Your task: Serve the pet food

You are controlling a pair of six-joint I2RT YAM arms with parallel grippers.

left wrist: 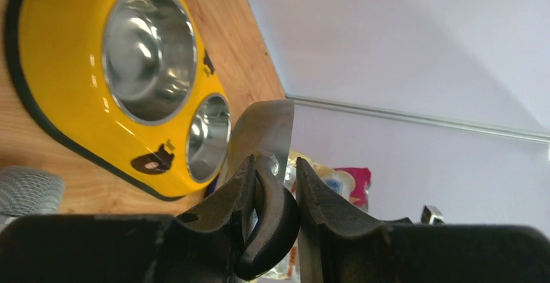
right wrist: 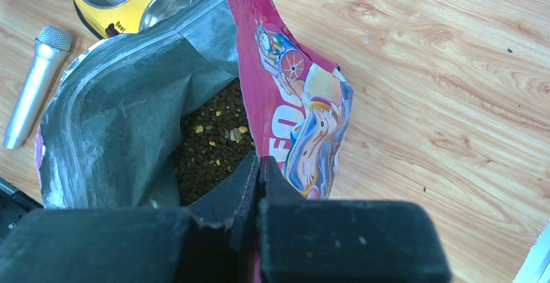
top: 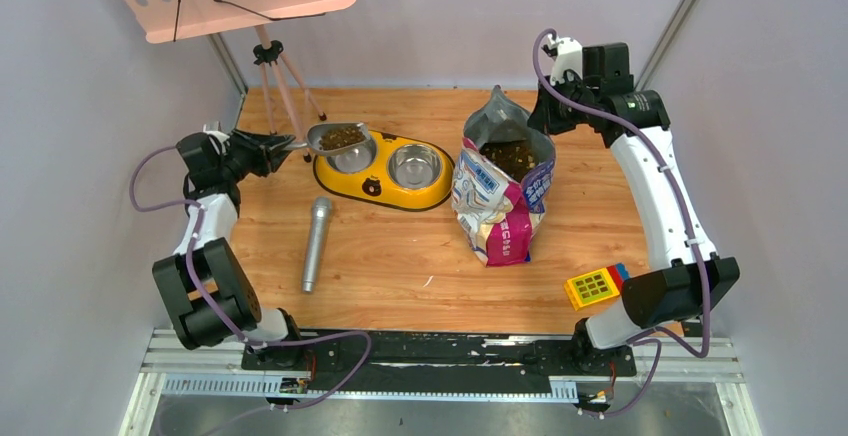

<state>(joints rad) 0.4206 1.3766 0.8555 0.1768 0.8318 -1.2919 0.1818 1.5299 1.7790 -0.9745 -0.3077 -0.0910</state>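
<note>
Gripping a scoop (top: 319, 140) of dark brown kibble (top: 343, 137), left claw (top: 284, 144) hovers; right claw (right wrist: 259, 166) pinches the bag (top: 495, 206)

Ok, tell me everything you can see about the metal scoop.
The scoop is shiny grey metal with a dark handle, clamped by the fingers of the left gripper. Its open side faces up, loaded with brown kibble, held over the left bowl of the yellow feeder, seemingly not touching it.

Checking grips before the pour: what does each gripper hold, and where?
Left gripper: metal scoop, by its handle. Right gripper: cat food bag, by its rim.
</note>
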